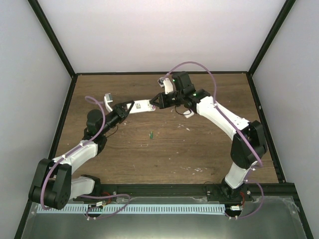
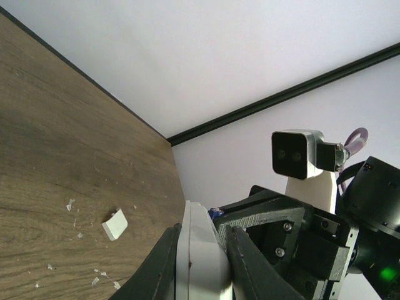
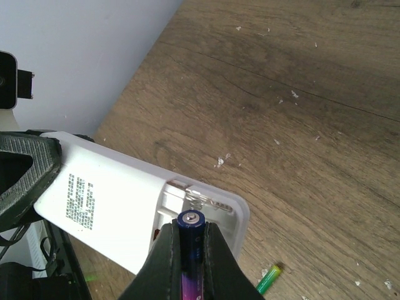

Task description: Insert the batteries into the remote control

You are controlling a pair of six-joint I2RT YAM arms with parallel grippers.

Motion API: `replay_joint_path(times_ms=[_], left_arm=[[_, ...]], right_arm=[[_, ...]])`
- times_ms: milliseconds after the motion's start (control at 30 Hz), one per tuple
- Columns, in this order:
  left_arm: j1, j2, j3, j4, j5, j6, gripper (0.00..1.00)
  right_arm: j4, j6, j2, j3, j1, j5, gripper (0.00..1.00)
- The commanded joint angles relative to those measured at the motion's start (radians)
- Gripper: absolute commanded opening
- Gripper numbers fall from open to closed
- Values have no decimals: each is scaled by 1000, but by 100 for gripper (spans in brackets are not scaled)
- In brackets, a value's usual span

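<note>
My left gripper (image 1: 130, 108) is shut on the white remote control (image 1: 143, 106), held above the table with its back up; it also shows in the left wrist view (image 2: 199, 250). In the right wrist view the remote (image 3: 119, 203) has its battery bay open, with springs showing. My right gripper (image 3: 190, 244) is shut on the purple battery (image 3: 190, 226), whose tip is at the open bay. In the top view my right gripper (image 1: 155, 101) meets the remote's end. The green battery (image 1: 150, 134) lies on the table, also low in the right wrist view (image 3: 270, 279).
A small white squarish plastic piece (image 2: 115, 224) lies on the wooden table (image 1: 164, 149), also seen in the top view (image 1: 188, 113). Small white flecks are scattered on the wood. Black frame rails and white walls bound the table.
</note>
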Motion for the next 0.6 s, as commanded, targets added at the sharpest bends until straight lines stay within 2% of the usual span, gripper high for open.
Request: replay_joint_path(times_ms=[0, 567], left_arm=[[-6, 2, 28, 55, 5, -11, 0], [-4, -26, 29, 35, -25, 6, 0]], right_arm=[[17, -20, 10, 8, 12, 13, 1], [-22, -45, -4, -19, 19, 89, 1]])
